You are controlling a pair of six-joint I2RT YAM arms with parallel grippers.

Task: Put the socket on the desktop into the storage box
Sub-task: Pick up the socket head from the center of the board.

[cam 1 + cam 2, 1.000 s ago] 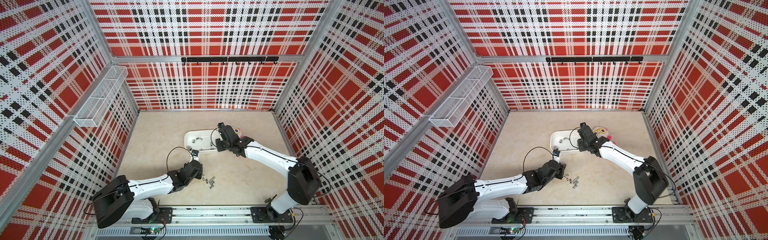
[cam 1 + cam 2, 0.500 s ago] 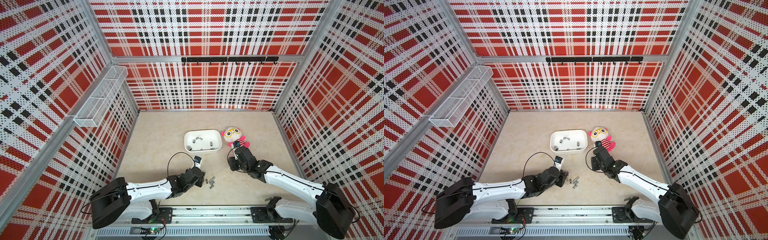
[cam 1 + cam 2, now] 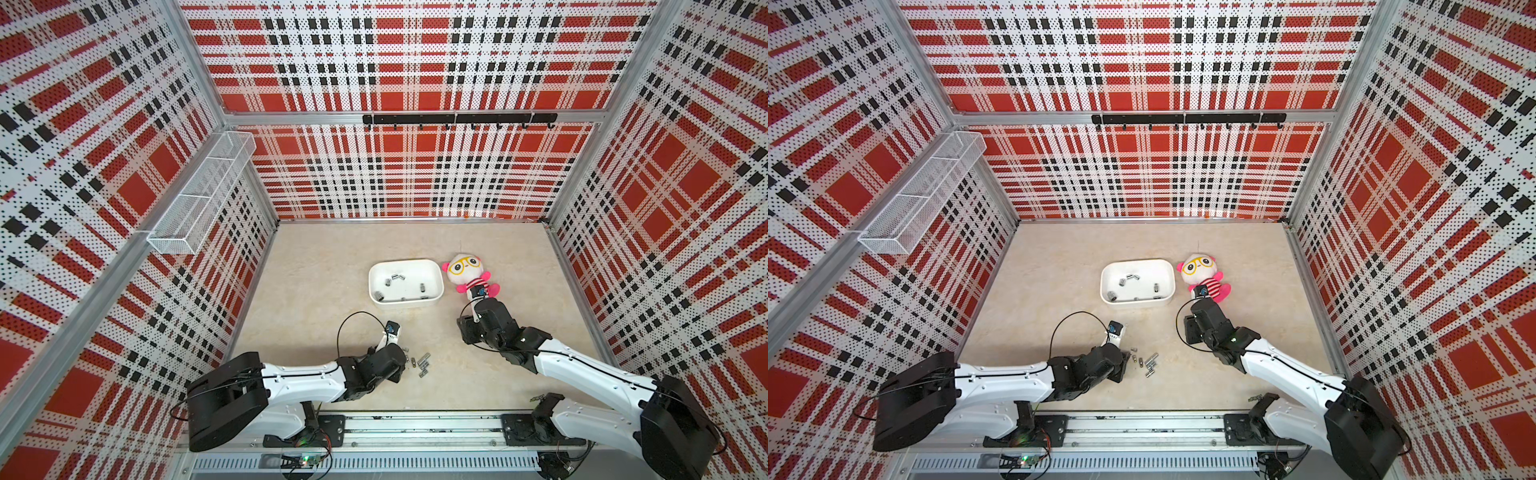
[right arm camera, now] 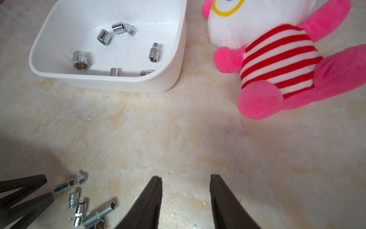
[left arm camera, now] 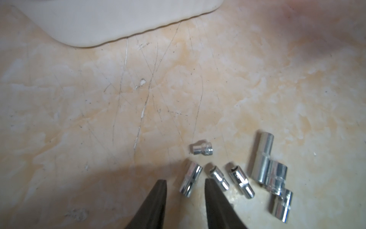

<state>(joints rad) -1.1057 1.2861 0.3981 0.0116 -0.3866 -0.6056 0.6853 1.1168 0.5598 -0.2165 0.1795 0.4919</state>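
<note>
Near the front edge of the tabletop (image 3: 332, 257), the left tool (image 5: 184, 182) is held parted around one small socket (image 5: 191, 178), nothing clenched yet. It's best centred and lowered before being squeezed, as neighbouring sockets (image 5: 239, 182) are crowded just beside. Meanwhile the right tool (image 4: 185, 178) is spread and empty, short of the storage box (image 4: 111, 80); the plush doll (image 4: 277, 63) is parked beside that.

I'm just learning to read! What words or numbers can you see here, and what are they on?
No text here can be read.
On the sockets on the desktop: any stamped marks are too blurred to read.
On the blue spot of the left arm's wrist camera: too small to read.
On the storage box and the plush doll: no writing shows.
</note>
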